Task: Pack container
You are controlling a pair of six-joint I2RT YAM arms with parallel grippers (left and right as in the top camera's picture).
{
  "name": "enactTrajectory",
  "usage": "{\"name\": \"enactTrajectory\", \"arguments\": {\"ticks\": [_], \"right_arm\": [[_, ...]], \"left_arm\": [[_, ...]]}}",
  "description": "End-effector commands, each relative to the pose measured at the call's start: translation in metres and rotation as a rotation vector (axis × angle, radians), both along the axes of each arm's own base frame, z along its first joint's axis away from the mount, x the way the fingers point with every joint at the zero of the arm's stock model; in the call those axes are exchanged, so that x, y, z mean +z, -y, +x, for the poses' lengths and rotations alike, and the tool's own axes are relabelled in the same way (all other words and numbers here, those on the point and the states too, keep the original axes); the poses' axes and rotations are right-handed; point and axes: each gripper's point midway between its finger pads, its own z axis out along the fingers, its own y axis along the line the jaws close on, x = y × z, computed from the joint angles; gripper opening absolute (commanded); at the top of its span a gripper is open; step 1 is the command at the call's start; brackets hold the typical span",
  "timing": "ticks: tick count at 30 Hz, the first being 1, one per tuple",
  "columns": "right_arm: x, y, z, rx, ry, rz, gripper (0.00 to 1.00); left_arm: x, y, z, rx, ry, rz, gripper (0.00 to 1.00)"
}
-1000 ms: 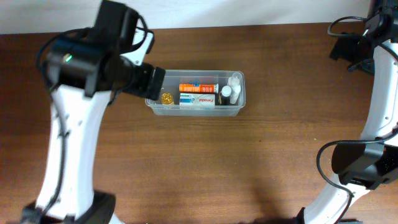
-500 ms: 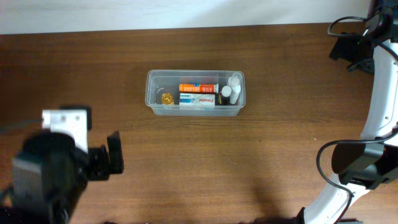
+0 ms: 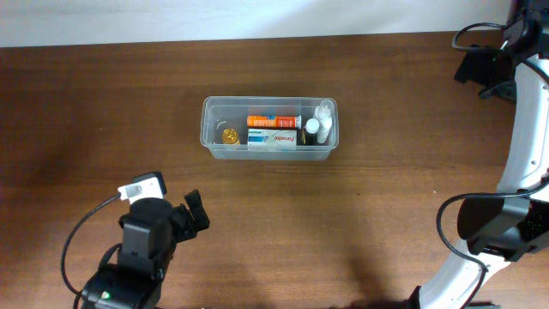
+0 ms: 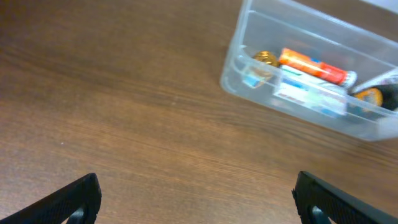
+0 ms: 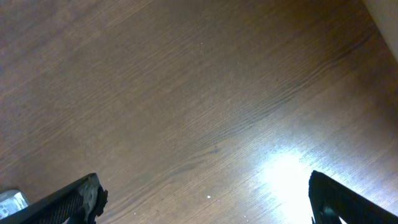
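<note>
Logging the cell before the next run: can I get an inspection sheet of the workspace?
Surface: dark wooden table, no spills seen.
Job's things: clear container holding an orange tube, a white-and-blue box, a gold-capped item and small white bottles.
Clutter: nothing seen.
Grippers: left gripper jaws open, apart from the container; right gripper jaws open over bare wood.
Cables: black cable at the left arm; black cables at the right arm.
Surroundings: pale strip beyond the table's far edge.
</note>
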Motion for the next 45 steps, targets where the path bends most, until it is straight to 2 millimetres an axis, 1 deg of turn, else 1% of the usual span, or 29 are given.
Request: {"name": "enactTrajectory", "arguments": {"ticks": [1,3,5,8,11,14,16,17,19,23,27,31,36,40,45], "right_arm": [[0.003,0.003,0.0,-0.016,0.009,-0.01,0.98],[0.003,0.003,0.0,-0.015,0.009,-0.01,0.98],[0.003,0.003,0.0,-0.015,0.009,-0.01,0.98],[0.003,0.003,0.0,-0.016,0.009,-0.01,0.98],[0.003,0.003,0.0,-0.016,0.009,-0.01,0.98],[0.003,0.003,0.0,-0.016,0.009,-0.01,0.98],[0.003,0.003,0.0,-0.015,0.009,-0.01,0.98],[0.003,0.003,0.0,-0.015,0.009,-0.01,0.98],[0.003,0.003,0.0,-0.016,0.009,-0.01,0.98],[0.003,0.003,0.0,-0.015,0.009,-0.01,0.98],[0.003,0.003,0.0,-0.016,0.009,-0.01,0.98],[0.003,0.003,0.0,-0.015,0.009,-0.01,0.98],[0.003,0.003,0.0,-0.016,0.009,-0.01,0.98],[0.003,0.003,0.0,-0.016,0.009,-0.01,0.98],[0.003,0.003,0.0,-0.016,0.009,-0.01,0.98]], "left_arm": [[0.002,-0.014,0.008,0.099,0.022,0.037,0.99],[0.001,-0.023,0.013,0.14,0.027,0.082,0.99],[-0.001,-0.026,0.017,0.12,0.014,0.151,0.99],[-0.011,-0.025,0.023,0.026,-0.039,0.268,0.99],[-0.014,-0.022,0.031,-0.022,-0.047,0.317,0.99],[-0.019,-0.006,0.041,-0.137,-0.048,0.327,0.99],[-0.023,0.015,0.047,-0.301,-0.037,0.339,0.99],[-0.023,0.039,0.046,-0.522,0.008,0.365,0.99],[-0.02,0.045,0.044,-0.597,0.054,0.361,0.99],[-0.022,0.035,0.039,-0.568,0.133,0.31,0.99],[-0.031,0.026,0.035,-0.526,0.274,0.241,0.99],[-0.041,0.023,0.03,-0.49,0.386,0.236,0.99],[-0.047,0.021,0.021,-0.477,0.458,0.253,0.99],[-0.045,0.016,0.017,-0.447,0.504,0.276,0.99],[-0.048,0.014,0.013,-0.429,0.538,0.289,1.0]]}}
